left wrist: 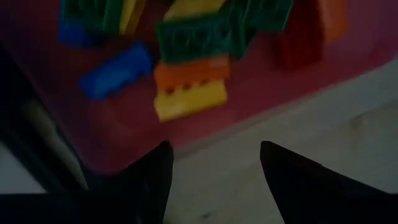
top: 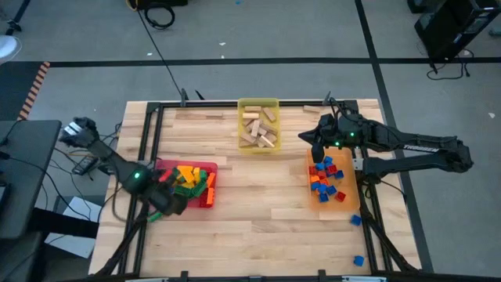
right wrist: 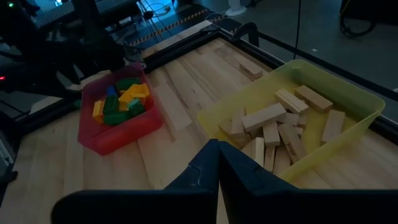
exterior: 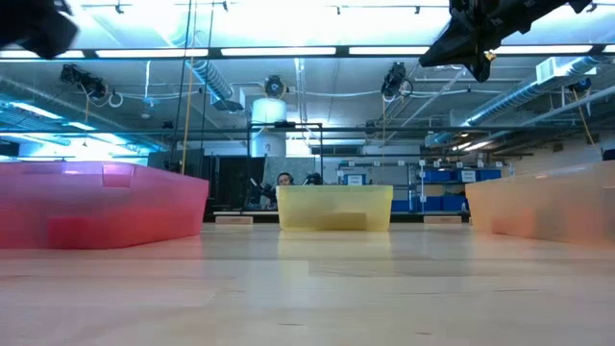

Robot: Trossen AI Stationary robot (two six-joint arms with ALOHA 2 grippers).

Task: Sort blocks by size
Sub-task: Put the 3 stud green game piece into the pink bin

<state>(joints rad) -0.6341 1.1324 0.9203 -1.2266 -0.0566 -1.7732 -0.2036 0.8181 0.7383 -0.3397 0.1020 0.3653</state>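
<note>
Two dark fingers of the left gripper stand spread apart with nothing between them. Just ahead of the jaws lie long bricks in the red tray: yellow and orange ones stacked together, then green ones, and a blue one off to one side. The tips hang over the bare wood table, right at the tray's edge.

The right gripper has its jaws pressed together, holding nothing. Just past its tips sits the yellow tray full of plain wooden blocks. From above, this gripper hangs beside the orange tray, which holds small red and blue bricks. Two blue bricks lie loose on the table outside that tray.
</note>
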